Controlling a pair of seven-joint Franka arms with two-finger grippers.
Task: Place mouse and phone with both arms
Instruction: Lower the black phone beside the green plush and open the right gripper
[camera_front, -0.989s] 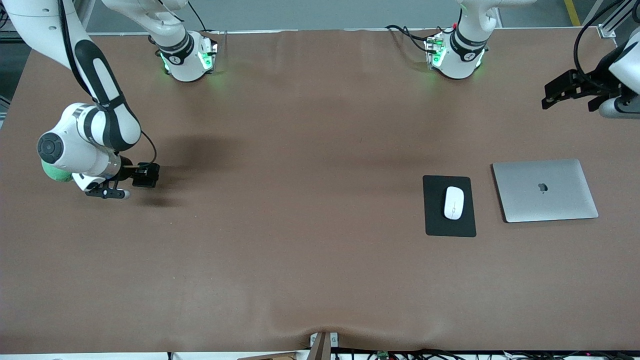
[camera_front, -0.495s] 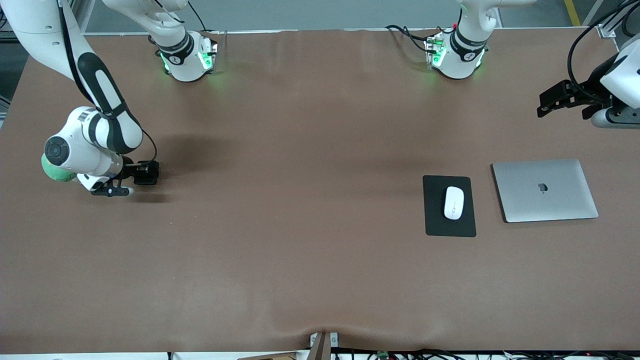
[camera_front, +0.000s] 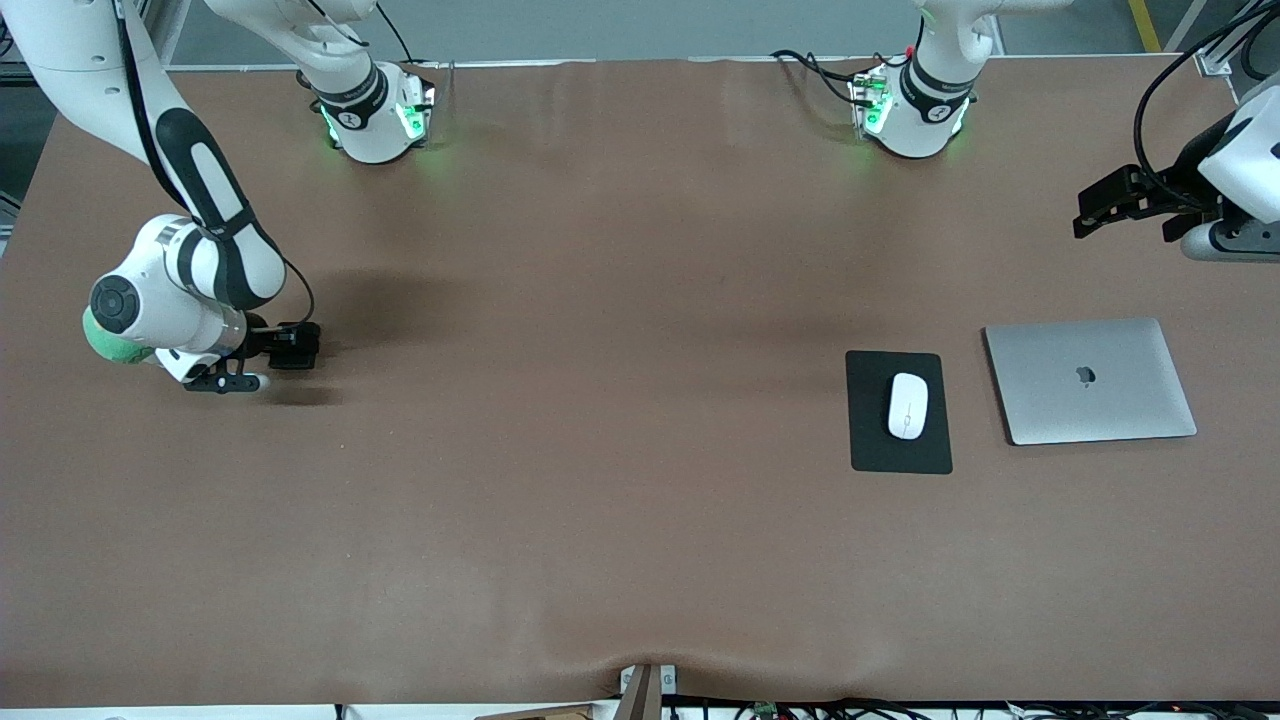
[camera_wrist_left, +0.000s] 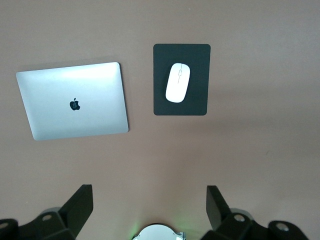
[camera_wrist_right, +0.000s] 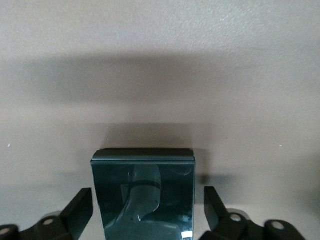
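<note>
The white mouse (camera_front: 907, 405) (camera_wrist_left: 178, 82) lies on a black mouse pad (camera_front: 870, 445) (camera_wrist_left: 197, 102) toward the left arm's end of the table. The black phone (camera_wrist_right: 142, 192) lies flat on the table at the right arm's end. My right gripper (camera_front: 292, 346) (camera_wrist_right: 147, 200) is low over it, open, its fingers (camera_wrist_right: 80, 205) standing clear of the phone's two sides. In the front view the gripper covers the phone. My left gripper (camera_front: 1090, 208) (camera_wrist_left: 147, 200) hangs open and empty, high over bare table at the left arm's end.
A shut silver laptop (camera_front: 1090, 380) (camera_wrist_left: 75, 107) lies beside the mouse pad, toward the left arm's end. The brown table cover (camera_front: 600, 450) is bare across the middle. Both arm bases (camera_front: 375, 120) stand along the table's edge farthest from the front camera.
My right gripper came down a little with the phone, then opened and let it go on the table. My left gripper shifted slightly and stayed open.
</note>
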